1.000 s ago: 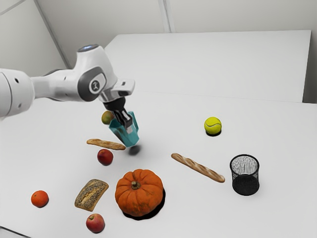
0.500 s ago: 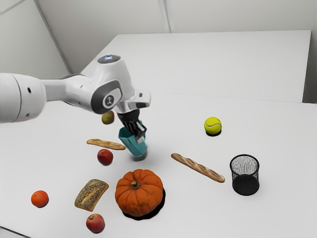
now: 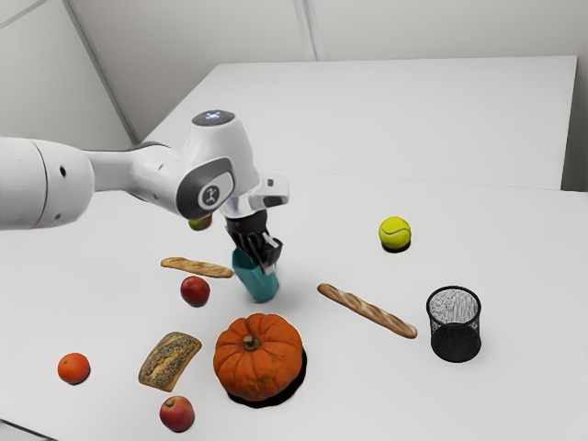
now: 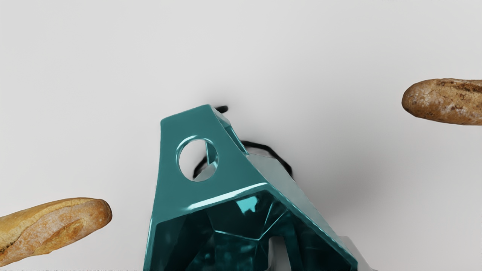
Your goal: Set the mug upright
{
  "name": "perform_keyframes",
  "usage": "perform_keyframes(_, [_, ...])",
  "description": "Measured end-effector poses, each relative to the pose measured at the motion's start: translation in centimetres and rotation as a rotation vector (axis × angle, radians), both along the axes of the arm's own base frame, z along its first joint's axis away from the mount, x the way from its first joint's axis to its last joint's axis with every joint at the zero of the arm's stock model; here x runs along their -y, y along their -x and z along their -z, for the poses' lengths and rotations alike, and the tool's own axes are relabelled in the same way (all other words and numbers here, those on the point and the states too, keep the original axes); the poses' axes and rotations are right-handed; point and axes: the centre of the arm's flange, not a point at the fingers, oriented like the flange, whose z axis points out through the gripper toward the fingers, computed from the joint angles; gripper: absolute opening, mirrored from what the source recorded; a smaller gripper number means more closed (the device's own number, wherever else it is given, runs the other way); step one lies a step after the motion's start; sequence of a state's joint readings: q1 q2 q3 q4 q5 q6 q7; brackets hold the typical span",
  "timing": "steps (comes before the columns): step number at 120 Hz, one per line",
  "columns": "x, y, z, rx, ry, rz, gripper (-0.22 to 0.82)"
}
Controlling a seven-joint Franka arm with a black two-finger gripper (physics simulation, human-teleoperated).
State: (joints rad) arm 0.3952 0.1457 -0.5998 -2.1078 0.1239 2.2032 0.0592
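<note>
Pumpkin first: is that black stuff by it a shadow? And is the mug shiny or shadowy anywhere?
Exterior view: yes, the black crescent by the pumpkin looks like its shadow, and the tennis ball has a smaller one; wrist view: white glare streaks the teal mug's rim, and soft gray shading spreads over the table beside it.

Bright, even light, dark shadow under pumpkin (image 3: 258, 358), soft shade beside mug (image 4: 235, 165), white glints on teal

No legible txt or nos. — small logo (image 3: 211, 195) on arm (image 3: 223, 152) too tiny to read.
</note>
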Motion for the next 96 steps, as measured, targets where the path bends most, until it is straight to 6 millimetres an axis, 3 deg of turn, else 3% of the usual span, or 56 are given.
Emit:
perform_keyframes(24, [0.7,0.4,-1.1,0.021,-0.012,-0.02,0.23])
perform_keyframes(48, [2.0,1.1,-4.6,0.069,-0.041,-0.025,0.41])
perform_keyframes(64, [2.2,0.2,-7.4,0.087,-0.024,-0.057,0.5])
perform_keyframes(81, [-0.2,-2.6,-14.3,0.12,0.012,-0.154,0.55])
perform_keyframes(96, [-3.1,-3.6,-20.9,0.137,0.013,-0.23,0.58])
